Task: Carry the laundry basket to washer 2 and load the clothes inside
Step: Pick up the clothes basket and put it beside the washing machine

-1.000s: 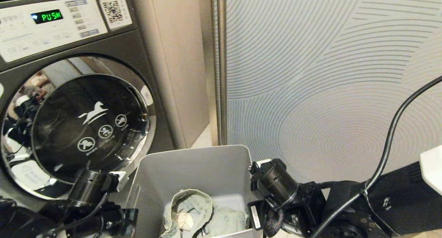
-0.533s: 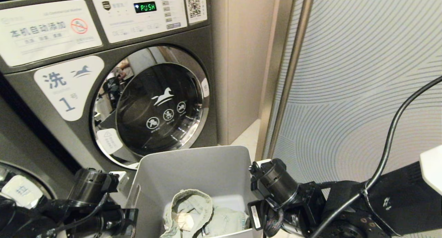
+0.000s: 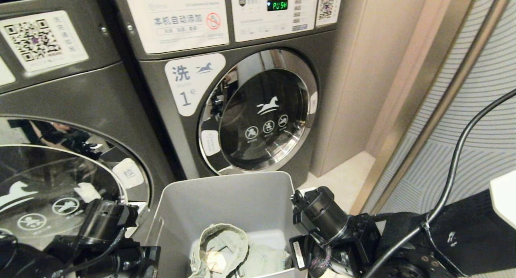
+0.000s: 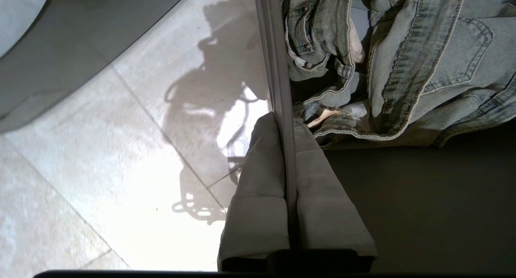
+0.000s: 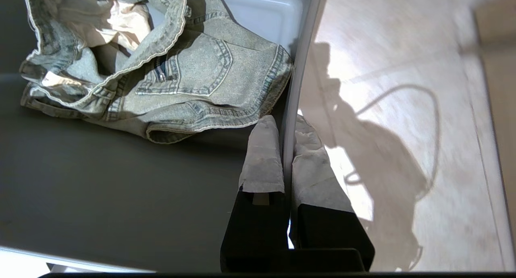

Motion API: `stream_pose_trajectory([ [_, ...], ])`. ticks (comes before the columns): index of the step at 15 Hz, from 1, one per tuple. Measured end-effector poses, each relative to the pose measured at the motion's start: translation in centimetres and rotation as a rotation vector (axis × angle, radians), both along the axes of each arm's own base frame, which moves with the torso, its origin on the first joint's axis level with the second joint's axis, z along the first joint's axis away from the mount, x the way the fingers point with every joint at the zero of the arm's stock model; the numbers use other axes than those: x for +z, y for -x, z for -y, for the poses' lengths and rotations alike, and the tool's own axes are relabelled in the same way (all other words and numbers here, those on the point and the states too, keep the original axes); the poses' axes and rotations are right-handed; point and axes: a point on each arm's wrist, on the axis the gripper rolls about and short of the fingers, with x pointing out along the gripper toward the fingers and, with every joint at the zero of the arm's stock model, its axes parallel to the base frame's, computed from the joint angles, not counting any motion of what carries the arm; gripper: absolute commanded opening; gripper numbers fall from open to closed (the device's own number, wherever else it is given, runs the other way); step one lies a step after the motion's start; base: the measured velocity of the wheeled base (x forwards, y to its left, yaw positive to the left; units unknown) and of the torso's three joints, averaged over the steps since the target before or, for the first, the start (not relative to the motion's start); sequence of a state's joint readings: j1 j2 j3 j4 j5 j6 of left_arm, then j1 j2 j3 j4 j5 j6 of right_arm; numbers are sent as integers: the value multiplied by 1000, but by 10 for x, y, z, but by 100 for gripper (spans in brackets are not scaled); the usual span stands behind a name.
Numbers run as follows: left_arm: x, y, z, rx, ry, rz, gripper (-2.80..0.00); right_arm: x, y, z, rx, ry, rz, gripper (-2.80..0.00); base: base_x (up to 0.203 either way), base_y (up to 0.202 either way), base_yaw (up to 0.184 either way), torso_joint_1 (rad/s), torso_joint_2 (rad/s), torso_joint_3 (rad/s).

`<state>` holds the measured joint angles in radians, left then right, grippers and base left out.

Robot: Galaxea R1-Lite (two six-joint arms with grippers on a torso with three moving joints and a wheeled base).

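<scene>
Left pincer (image 4: 287, 149): you had it clenched on the laundry basket (image 3: 225, 197) rim, one finger on each side of the wall. Right pincer (image 5: 287, 149): clenched likewise on the opposite rim (image 5: 300, 68). Clothes (image 3: 234, 249): bunched on the basket's floor. Bare floor tiles (image 4: 100, 169) lay open outside both walls. Washer 1 (image 3: 242, 88) stood ahead, door shut; another washer (image 3: 60, 149) beside it on your left.

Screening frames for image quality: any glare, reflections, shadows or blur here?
Head view: the chrome-ringed door of washer 1 mirrors the room, and the left-hand washer door reflects too. Left wrist view: bright glare patch and arm shadow on the floor tiles. Right wrist view: hard cable shadow and motion smear on the floor; jeans sharp.
</scene>
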<state>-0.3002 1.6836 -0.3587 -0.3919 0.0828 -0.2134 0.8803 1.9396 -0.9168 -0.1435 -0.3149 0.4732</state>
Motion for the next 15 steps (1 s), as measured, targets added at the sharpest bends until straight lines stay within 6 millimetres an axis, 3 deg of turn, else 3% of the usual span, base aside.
stream_pose_trajectory([
  [12, -1, 4, -1, 2, -4, -4, -280, 1, 1, 1, 5, 5, 3, -280, 2, -9, 172, 2, 1, 0],
  [15, -2, 5, -2, 5, -7, -11, -280, 0, 1, 1, 8, 9, 3, -280, -1, -4, 62, 1, 4, 2],
])
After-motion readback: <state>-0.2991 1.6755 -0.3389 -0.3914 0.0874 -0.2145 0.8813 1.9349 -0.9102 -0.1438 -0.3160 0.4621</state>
